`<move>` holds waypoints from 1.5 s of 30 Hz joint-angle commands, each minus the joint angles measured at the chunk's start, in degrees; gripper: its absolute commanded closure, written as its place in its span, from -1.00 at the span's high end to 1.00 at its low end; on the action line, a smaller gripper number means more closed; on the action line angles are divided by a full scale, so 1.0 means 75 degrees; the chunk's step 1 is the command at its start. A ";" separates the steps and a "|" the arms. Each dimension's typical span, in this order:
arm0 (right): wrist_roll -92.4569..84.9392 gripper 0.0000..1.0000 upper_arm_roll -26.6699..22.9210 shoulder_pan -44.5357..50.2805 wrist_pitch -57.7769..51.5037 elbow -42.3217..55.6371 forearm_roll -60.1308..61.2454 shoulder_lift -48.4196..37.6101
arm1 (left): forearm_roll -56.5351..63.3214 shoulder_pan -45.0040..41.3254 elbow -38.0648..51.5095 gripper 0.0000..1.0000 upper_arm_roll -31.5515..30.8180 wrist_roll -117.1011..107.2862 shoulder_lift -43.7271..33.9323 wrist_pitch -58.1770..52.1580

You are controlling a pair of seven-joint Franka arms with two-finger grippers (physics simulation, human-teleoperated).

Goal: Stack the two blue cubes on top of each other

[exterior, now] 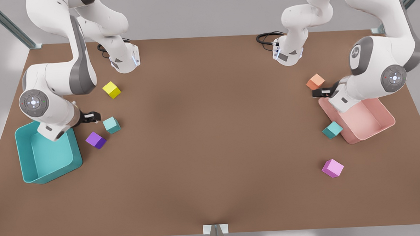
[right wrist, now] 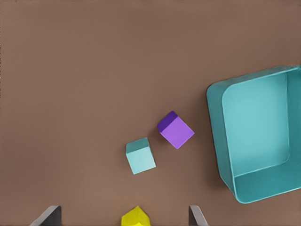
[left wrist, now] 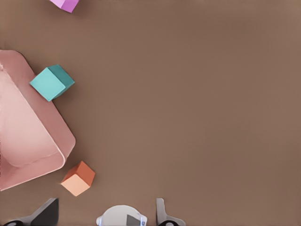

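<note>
**A:** What's biggest here?

**B:** The brown table (exterior: 210,132). A teal bin (exterior: 52,156) sits at the front view's left and a pink bin (exterior: 366,120) at its right.

**A:** And the arms?

**B:** One is over each bin. The right tool (exterior: 91,117) is on the teal bin's side, and in its wrist view the tool (right wrist: 124,209) has its fingers spread wide with nothing between them. The left tool (exterior: 318,92) is near the pink bin's far corner. In its own wrist view that tool (left wrist: 106,203) is also spread wide and holds nothing.

**A:** Where are the two blue cubes?

**B:** They are well apart, both flat on the table. One blue cube (exterior: 111,124) lies just beside the right tool, near the teal bin, and it also shows in the right wrist view (right wrist: 140,156). The other blue cube (exterior: 332,129) sits against the pink bin's outer wall, and it shows in the left wrist view too (left wrist: 51,82).

**A:** What about the other cubes?

**B:** A purple cube (exterior: 95,140) is just beside the first blue one. A yellow cube (exterior: 111,89) lies farther back. An orange cube (exterior: 315,81) is next to the left tool, and a pink cube (exterior: 332,168) sits alone nearer the table's front edge.
</note>
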 commanded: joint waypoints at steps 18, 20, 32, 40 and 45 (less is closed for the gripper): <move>-0.0386 1.00 0.0000 -0.0211 0.4039 -0.3868 -0.0063 0.0526 | 0.0000 -0.0112 0.0435 1.00 0.0018 -0.0592 0.1462 0.0270; -0.0410 1.00 0.0000 -0.0211 0.4332 -0.4114 -0.0028 0.0468 | -0.0024 -0.0124 0.0471 1.00 0.0007 -0.0580 0.1462 0.0270; -0.1910 1.00 -0.0012 -0.0645 0.5656 -0.5228 0.0019 0.0456 | -0.0012 -0.0101 0.0916 1.00 0.0007 -0.0568 0.1802 0.0059; -0.1851 1.00 -0.0024 -0.0645 0.5879 -0.5521 0.0054 0.0620 | -0.0024 -0.0007 0.0904 1.00 0.0007 -0.0580 0.2106 -0.0316; -0.1851 1.00 -0.0035 -0.0750 0.5961 -0.5556 0.0042 0.0679 | -0.0024 -0.0007 0.0893 1.00 0.0007 -0.0545 0.2200 -0.0374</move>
